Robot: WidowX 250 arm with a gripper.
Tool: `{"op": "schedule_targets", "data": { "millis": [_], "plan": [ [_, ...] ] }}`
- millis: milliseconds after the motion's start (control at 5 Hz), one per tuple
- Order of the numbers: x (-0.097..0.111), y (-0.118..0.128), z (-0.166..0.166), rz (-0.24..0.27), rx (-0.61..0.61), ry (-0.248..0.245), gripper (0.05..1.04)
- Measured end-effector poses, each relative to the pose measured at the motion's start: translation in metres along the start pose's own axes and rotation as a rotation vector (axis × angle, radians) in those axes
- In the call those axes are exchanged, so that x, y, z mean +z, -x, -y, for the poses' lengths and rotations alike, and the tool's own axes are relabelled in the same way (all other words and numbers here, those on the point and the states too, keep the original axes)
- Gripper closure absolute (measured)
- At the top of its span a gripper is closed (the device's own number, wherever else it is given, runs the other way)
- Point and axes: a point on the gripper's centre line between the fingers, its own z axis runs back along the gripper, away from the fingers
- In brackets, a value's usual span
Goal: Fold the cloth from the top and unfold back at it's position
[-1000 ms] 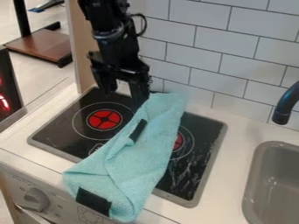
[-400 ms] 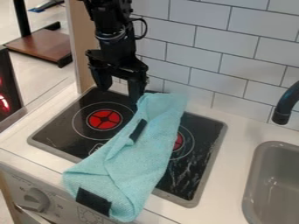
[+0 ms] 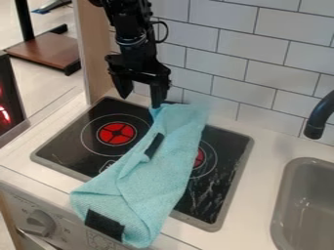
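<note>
The black gripper (image 3: 140, 99) hangs at the back of the stove, over the top left end of the cloth. Its two fingers stand wide apart with nothing between them; the right fingertip is at the cloth's upper left corner, and whether it touches I cannot tell. The light blue cloth (image 3: 153, 183) lies lengthwise over the stove, from the back edge down past the counter's front edge. It is partly folded over itself, with one dark patch near its middle and another at its front end.
Beneath the cloth is a black stove top (image 3: 221, 166) with red burners. To the right are a grey sink (image 3: 306, 195) and a dark faucet (image 3: 318, 117). A tiled wall (image 3: 261, 73) rises behind the counter. A knob (image 3: 39, 222) is on the front panel.
The gripper has shifted slightly up and, most recently, to the right. The cloth's upper left corner shows more beside the right finger; the rest of the cloth lies as before.
</note>
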Motion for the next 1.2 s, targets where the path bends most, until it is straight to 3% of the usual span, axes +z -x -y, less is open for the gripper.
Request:
{"op": "schedule_targets", "data": {
  "millis": [200,400,600,1000,1200],
  "plan": [
    [-0.014,-0.009,-0.004,-0.016,0.048,0.042,0.084],
    [-0.021,-0.023,-0.006,-0.001,0.101,0.065,0.084],
    [-0.035,-0.032,-0.009,-0.024,0.137,0.079,0.084],
    [-0.051,-0.031,-0.017,-0.068,0.172,0.039,0.084],
    [-0.057,-0.028,-0.017,-0.091,0.163,-0.006,0.137]
  ]
}}
